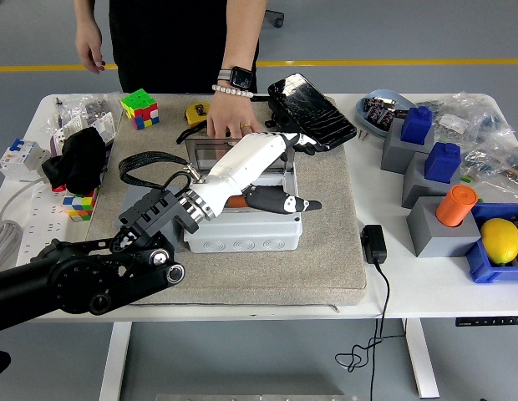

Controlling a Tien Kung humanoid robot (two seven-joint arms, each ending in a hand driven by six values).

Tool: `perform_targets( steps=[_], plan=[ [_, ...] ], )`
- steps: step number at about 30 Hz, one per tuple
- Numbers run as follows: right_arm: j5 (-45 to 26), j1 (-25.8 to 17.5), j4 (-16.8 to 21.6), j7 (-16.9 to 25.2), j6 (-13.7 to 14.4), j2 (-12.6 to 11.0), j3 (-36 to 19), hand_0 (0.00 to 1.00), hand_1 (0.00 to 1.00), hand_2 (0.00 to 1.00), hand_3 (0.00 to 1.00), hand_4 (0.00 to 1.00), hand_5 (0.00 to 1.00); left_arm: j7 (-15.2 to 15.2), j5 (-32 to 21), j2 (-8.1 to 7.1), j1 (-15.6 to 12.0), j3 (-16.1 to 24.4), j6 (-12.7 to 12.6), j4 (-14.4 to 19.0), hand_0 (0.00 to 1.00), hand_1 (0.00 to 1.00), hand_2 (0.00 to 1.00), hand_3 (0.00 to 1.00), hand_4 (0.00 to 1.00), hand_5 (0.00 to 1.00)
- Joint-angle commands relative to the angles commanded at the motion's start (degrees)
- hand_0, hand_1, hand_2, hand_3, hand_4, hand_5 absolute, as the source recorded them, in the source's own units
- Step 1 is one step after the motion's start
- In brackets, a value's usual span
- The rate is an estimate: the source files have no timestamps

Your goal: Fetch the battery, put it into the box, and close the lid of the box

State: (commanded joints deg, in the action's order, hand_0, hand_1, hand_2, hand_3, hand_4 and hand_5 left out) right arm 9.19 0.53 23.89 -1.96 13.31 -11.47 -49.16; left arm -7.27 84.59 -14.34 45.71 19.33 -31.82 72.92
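Observation:
A light grey box (242,234) sits on the grey mat (326,251) in the middle of the table. Its clear lid (210,152) stands upright at the far side. A person's hand (232,125) rests on the lid's top edge. A sliver of the orange battery (236,200) shows inside the box, under my left wrist. My white left hand (307,172) stretches over the box, open and holding nothing. Its fingertips (302,142) reach the lid's right end and its thumb (294,203) points right. My right arm is out of sight.
A black pouch (311,113) lies just behind the box on the right. A Rubik's cube (139,109) and a yellow tape measure (197,112) lie far left. A black charger (373,244) with its cable, grey blocks (426,225) and a blue bin holding a lemon (500,239) stand at the right.

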Motion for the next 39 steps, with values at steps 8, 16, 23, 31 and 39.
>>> perform_targets(
  steps=[8,16,23,31,39],
  plan=[
    [0.04,-0.06,0.00,-0.02,-0.05,-0.02,-0.02,0.582,0.643,0.655,0.544,0.870,0.406,4.72,3.44,-1.28,-1.98,7.06,1.08,0.22,0.774,0.803,0.769,0.761,0.998,0.543],
    [0.19,-0.15,0.06,-0.04,-0.09,-0.08,-0.20,0.581,0.643,0.654,0.544,0.871,0.407,11.99,7.85,-3.24,-4.12,12.16,5.98,0.10,0.842,0.833,0.781,0.785,0.998,0.597],
    [0.24,-0.11,0.07,-0.04,-0.06,-0.08,-0.46,0.582,0.643,0.653,0.544,0.872,0.407,15.38,8.01,-5.12,-5.60,12.77,10.40,3.02,0.782,0.769,0.705,0.747,0.998,0.629],
    [0.49,-0.07,0.22,0.04,-0.01,-0.11,-0.75,0.582,0.643,0.654,0.544,0.872,0.407,19.79,9.21,-7.31,-7.08,11.64,14.73,8.31,0.717,0.691,0.651,0.713,0.998,0.627],
    [0.45,-0.30,0.21,0.00,-0.07,-0.11,-0.58,0.581,0.643,0.654,0.545,0.872,0.407,21.48,9.81,-9.21,-9.53,11.93,15.57,13.10,0.677,0.650,0.643,0.709,0.998,0.626]
  ],
)
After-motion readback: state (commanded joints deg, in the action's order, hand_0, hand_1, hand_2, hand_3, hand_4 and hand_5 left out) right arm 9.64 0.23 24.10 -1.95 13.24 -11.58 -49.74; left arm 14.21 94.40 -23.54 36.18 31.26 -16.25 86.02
